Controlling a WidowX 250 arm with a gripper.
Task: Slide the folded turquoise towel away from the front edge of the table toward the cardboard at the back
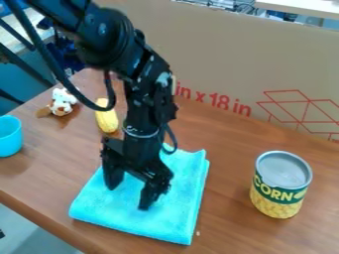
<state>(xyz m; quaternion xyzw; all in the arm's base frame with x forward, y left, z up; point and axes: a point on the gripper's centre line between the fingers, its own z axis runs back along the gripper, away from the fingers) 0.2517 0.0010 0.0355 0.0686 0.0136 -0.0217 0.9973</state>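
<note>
Over the folded blue towel (182, 211), the black gripper (129, 197) is being held released, fingers apart, and the towel is being flanked by a yellow-and-green can (279, 191).

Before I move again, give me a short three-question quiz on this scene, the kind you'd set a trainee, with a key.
1. True or false: the gripper has its fingers apart, over the folded cloth.
2. Which thing stands nearest the picture's right edge?
a) a bowl
b) the corn can
c) a spoon
3. Fill in the colour: going across the picture, the small plush toy lies between the blue cup and a ____ thing.

Key: 1 true; 2 b; 3 yellow.
</note>
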